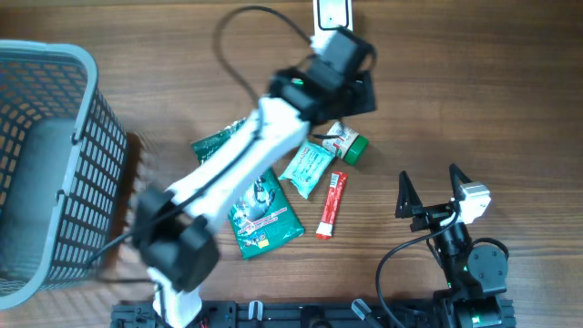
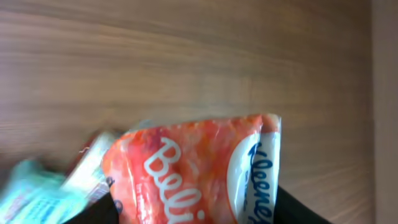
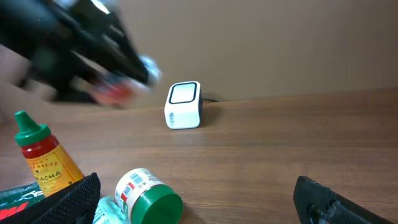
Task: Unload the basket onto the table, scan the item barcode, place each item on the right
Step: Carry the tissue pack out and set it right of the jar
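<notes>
The orange-red packet (image 2: 193,174) with white lettering sat pinched in the left gripper (image 1: 357,91), dark fingers (image 2: 298,208) pressed against its sides, held above the wooden table (image 1: 474,82). In the right wrist view it was only a reddish blur. The white scanner (image 1: 330,11) stood at the far edge of the table, just beyond that gripper, with nothing between them. Below the arm lay a green-lidded jar (image 1: 351,144) on its side, a teal sachet (image 1: 307,169), a red stick sachet (image 1: 331,205) and green packets (image 1: 264,214). A sauce bottle (image 3: 43,155) stood upright near the jar. A grey basket (image 1: 46,164) sat far left. The right gripper (image 1: 428,187) rested apart, jaws spread and empty.
</notes>
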You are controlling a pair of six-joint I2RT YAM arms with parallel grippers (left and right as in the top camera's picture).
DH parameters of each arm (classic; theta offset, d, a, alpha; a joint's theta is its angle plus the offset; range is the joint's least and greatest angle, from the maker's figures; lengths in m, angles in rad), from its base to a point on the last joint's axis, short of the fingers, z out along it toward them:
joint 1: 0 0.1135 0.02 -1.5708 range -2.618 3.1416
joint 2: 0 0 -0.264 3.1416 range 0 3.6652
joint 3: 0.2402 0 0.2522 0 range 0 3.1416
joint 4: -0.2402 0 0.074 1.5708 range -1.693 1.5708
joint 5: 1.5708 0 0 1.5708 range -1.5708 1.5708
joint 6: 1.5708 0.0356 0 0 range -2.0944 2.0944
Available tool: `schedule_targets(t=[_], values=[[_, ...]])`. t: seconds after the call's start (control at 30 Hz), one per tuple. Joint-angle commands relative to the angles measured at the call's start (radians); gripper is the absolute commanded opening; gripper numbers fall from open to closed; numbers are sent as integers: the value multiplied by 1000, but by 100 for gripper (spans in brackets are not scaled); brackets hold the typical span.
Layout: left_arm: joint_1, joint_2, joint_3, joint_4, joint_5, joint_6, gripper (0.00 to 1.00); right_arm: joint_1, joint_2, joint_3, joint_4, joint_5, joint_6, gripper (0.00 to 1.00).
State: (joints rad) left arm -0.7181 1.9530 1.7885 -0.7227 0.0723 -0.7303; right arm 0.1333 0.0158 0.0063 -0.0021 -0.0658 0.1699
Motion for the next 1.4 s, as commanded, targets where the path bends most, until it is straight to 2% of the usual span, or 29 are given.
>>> schedule_targets(t=[0.0,0.07,0.13,0.33,0.43,0.5,0.53,0.57,0.87,1.1,1.27,1.37], values=[[-42,110,3,169,-14,105,55,5,-2,-1,3,14,-12,100],[-60,169,3,276,-15,182,55,5,-2,-1,3,14,-12,100],[-72,217,3,321,-27,207,55,5,1,-1,3,14,-12,100],[-84,328,2,284,-70,207,56,5,7,-1,3,14,-12,100],[-97,352,2,251,-70,208,71,5,7,-1,3,14,-12,100],[-101,344,4,260,-71,240,84,5,7,-1,3,14,-12,100],[-102,332,6,270,-71,264,96,5,7,-1,3,14,-12,100],[-102,312,11,275,-72,286,100,5,7,-1,3,14,-12,100],[-54,63,142,228,-252,446,100,5,7,-1,3,14,-12,100],[-19,-165,262,232,-531,648,100,5,7,-1,3,14,-12,100],[5,-318,282,240,-685,841,100,5,7,-1,3,14,-12,100],[26,-372,282,232,-742,861,100,5,7,-1,3,14,-12,100]])
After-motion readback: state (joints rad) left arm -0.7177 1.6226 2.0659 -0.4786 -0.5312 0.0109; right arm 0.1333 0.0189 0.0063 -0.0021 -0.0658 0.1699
